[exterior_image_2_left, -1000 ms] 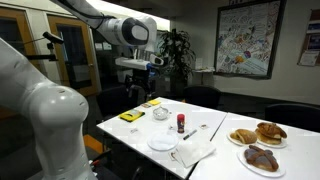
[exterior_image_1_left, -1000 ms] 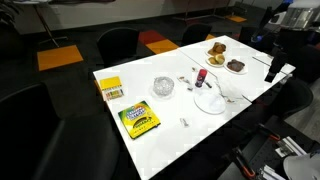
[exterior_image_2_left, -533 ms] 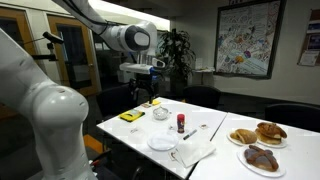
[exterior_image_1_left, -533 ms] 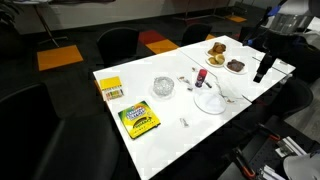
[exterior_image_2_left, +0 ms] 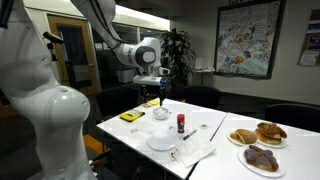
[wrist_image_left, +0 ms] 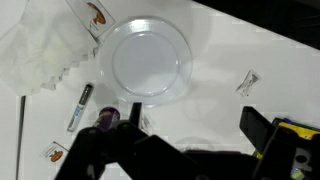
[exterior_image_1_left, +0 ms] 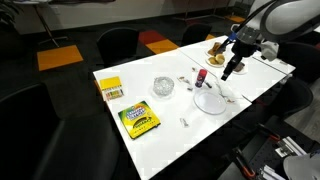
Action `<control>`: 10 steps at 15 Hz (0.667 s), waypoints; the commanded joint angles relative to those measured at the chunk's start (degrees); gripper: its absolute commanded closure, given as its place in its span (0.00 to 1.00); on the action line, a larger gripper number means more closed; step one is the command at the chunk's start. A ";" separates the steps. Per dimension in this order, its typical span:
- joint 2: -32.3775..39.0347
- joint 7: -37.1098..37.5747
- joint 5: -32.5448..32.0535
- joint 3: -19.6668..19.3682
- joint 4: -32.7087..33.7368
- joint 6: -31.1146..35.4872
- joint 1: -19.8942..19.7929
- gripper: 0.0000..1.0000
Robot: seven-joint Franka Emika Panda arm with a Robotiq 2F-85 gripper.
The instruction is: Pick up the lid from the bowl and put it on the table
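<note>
Claw (wrist_image_left: 190, 122) gapes apart in wrist view, near plate (wrist_image_left: 150, 62); bowl (exterior_image_1_left: 163, 87) shows in an exterior view.

White arm (exterior_image_2_left: 35, 110) rises large at near side in an exterior view, bends at elbow, extends forward. Wrist (exterior_image_2_left: 148, 54) angled down. Black claw (exterior_image_2_left: 152, 98) points downward, hanging in air; appears slanted in an exterior view (exterior_image_1_left: 228, 72). Wrist view: claw fingers (wrist_image_left: 100, 150) spread wide, nothing gripped between.
</note>
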 commanded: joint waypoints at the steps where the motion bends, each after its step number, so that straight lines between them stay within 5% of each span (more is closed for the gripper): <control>1: 10.56 -3.11 5.21 1.47 8.21 3.01 0.40 0.00; 10: 25.58 -1.81 6.02 7.73 23.15 3.02 -1.33 0.00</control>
